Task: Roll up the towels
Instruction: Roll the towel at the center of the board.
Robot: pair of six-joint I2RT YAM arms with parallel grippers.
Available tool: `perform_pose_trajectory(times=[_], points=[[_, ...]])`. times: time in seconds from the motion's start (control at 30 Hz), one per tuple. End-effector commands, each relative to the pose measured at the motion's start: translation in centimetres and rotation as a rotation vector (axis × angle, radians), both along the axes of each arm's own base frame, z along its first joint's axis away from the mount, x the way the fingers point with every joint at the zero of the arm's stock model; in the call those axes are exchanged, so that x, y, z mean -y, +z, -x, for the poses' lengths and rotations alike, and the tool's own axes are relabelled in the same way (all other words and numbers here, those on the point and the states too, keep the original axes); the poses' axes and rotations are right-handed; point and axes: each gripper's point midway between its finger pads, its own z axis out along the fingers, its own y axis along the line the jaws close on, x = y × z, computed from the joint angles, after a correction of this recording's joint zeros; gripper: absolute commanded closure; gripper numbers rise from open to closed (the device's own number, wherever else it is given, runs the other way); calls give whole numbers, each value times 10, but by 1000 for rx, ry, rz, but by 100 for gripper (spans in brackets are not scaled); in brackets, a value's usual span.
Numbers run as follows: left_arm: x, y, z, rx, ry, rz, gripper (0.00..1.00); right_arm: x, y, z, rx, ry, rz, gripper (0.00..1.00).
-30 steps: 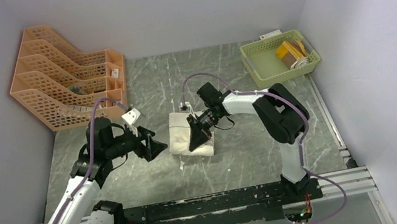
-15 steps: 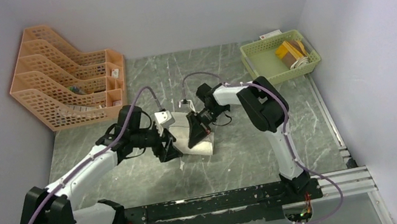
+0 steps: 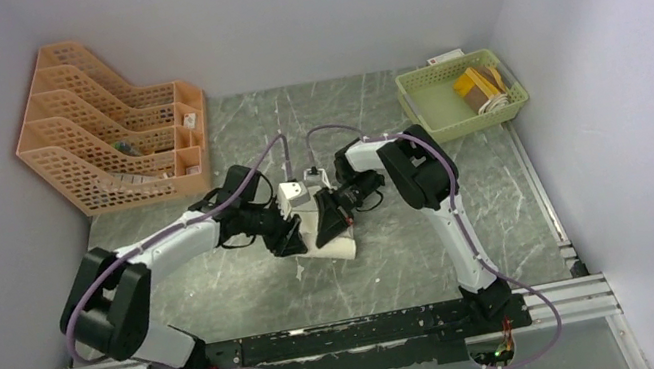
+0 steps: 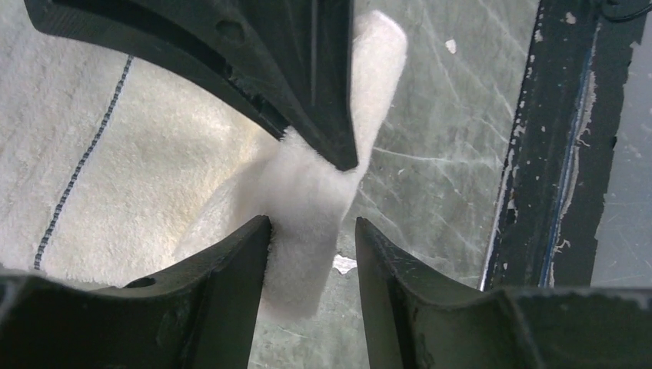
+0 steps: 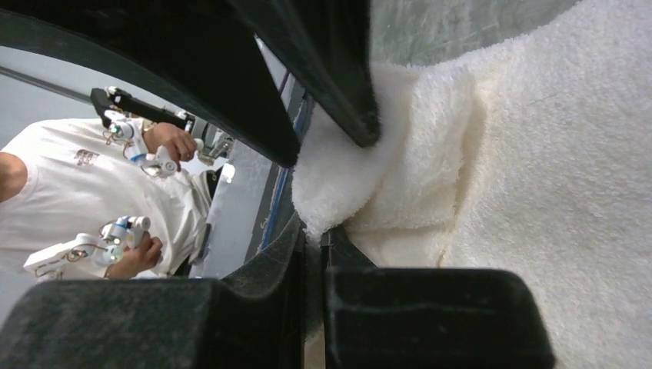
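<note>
the left end effector point(image 4: 311, 231) stands half open, one finger on each side of a raised fold of the cream-white cloth towel point(image 4: 138, 169) with a thin dark stripe. one finger point(image 4: 231, 284) touches the fold. the other finger point(image 4: 400, 292) has a small gap to it, so nothing is gripped yet. the right end effector point(image 5: 317, 234) is closed on the same fold, just beside the left one, and lifts it as a narrow ridge. the long axis of this ridge goes straight through the gap of the left fingers, across the direction in which they close, so i judge that closing them should catch it without moving sideways. both arms are at the towel, and the right one already has it.

the towel lies flat on the dark marbled desk point(image 3: 221, 295), to the right of the orange plastic file rack point(image 3: 104, 122) and nearer to the arm bases. far to the right of the rack, the mustard-yellow and brown towel point(image 3: 473, 86) is inside a green plastic basket point(image 3: 455, 126).
</note>
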Motion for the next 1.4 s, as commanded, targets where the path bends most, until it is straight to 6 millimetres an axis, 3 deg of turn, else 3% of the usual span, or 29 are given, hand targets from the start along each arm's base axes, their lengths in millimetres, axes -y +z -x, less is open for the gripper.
perform_pose_trajectory(times=[0.0, 0.13, 0.2, 0.23, 0.27, 0.3, 0.33, 0.37, 0.4, 0.43, 0.6, 0.77, 1.0, 1.2, 1.37], points=[[3, -10, -12, 0, 14, -49, 43, -2, 12, -5, 21, -22, -40, 100], [8, -13, -12, -21, 14, -32, 47, -3, 9, -7, 16, -24, -40, 100], [10, -16, -9, -47, -4, -22, 63, -3, 10, -8, 18, -27, -45, 100], [11, -18, -8, -66, -12, -25, 80, -4, 10, -8, 21, -27, -47, 100], [10, -22, -7, -86, -11, -37, 92, -4, 11, -9, 25, -27, -50, 100], [11, -24, -6, -104, -12, -41, 93, -5, 12, -10, 31, -27, -53, 99], [12, -26, -4, -124, -17, -42, 93, -5, 15, -12, 41, -28, -59, 91], [13, -27, -3, -144, -18, -39, 93, -5, 18, -13, 53, -30, -65, 31], [15, -27, -2, -162, -20, -36, 93, -5, 23, -16, 70, -33, -73, 4], [15, -30, -2, -173, -17, -40, 93, -5, 29, -16, 99, -33, -89, 0], [15, -33, -4, -190, 3, -49, 93, 41, 68, -63, 215, -235, -172, 0], [16, -32, -6, -207, 11, -34, 93, 82, 94, -90, 316, -372, -197, 0], [16, -25, -11, -213, 18, -1, 93, 134, 97, -140, 296, -534, -163, 0], [18, -25, -10, -227, 5, 5, 93, 144, 125, -164, 381, -553, -184, 0], [19, -24, -10, -233, 3, 8, 93, 144, 176, -192, 519, -534, -219, 0]])
